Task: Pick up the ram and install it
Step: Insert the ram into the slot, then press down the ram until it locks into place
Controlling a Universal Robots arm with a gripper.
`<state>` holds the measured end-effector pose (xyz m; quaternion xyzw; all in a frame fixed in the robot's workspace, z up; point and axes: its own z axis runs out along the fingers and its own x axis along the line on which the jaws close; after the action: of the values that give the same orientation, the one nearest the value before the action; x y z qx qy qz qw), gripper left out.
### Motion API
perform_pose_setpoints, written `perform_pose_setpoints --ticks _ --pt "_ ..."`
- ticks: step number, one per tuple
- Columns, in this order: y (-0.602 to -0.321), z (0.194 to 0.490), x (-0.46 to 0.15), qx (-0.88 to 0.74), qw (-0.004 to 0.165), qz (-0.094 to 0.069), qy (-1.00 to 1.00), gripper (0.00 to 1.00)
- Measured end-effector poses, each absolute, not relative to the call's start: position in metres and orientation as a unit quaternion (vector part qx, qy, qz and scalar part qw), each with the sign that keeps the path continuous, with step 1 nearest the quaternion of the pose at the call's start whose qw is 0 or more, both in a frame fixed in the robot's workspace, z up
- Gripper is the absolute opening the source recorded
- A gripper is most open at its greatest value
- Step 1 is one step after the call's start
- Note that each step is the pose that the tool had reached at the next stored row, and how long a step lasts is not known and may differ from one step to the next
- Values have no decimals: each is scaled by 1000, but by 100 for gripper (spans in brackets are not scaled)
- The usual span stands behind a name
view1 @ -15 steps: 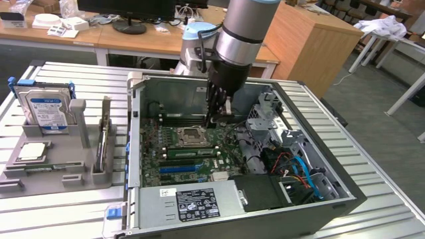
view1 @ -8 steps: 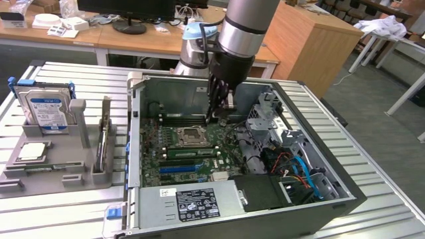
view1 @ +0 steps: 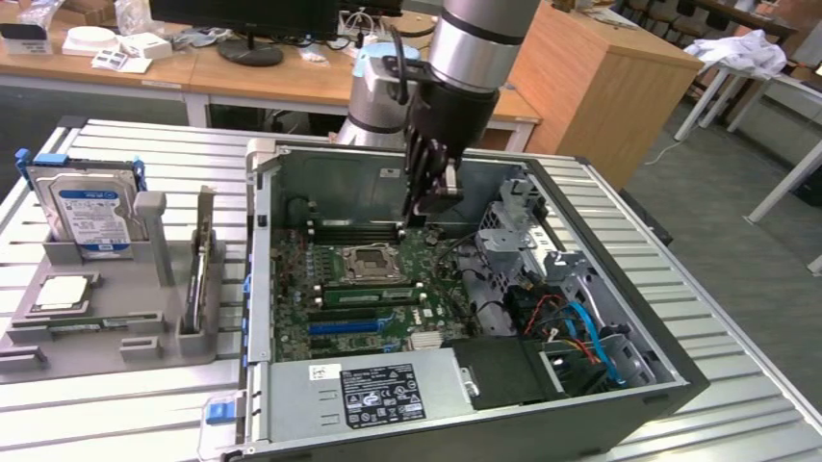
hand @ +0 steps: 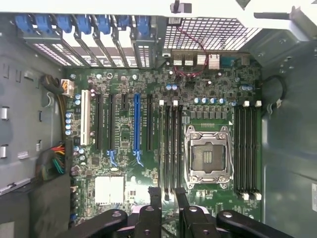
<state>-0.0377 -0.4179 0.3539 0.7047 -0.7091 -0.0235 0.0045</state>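
While the gripper (view1: 432, 210) hangs inside the open computer case (view1: 668, 375), above the memory slots between the processor socket (view1: 366, 262) and the blue slot, its two fingers (hand: 154, 201) stand a little apart with nothing between them (bare motherboard (hand: 148, 168) shows through the gap). The ram (view1: 199, 255) appears to stand on edge in the grey holder (view1: 115, 337) at the exterior view's left, near the hard drive (view1: 88, 212), well apart from the gripper.
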Motion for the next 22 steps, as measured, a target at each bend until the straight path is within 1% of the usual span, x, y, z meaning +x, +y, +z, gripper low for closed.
perform_pose_setpoints --ticks 6,21,22 --pt "-418 363 -38 705 5 -23 -709 25" --pt "-418 363 -38 705 4 -23 -709 25" --pt "-418 363 -38 705 4 -23 -709 24"
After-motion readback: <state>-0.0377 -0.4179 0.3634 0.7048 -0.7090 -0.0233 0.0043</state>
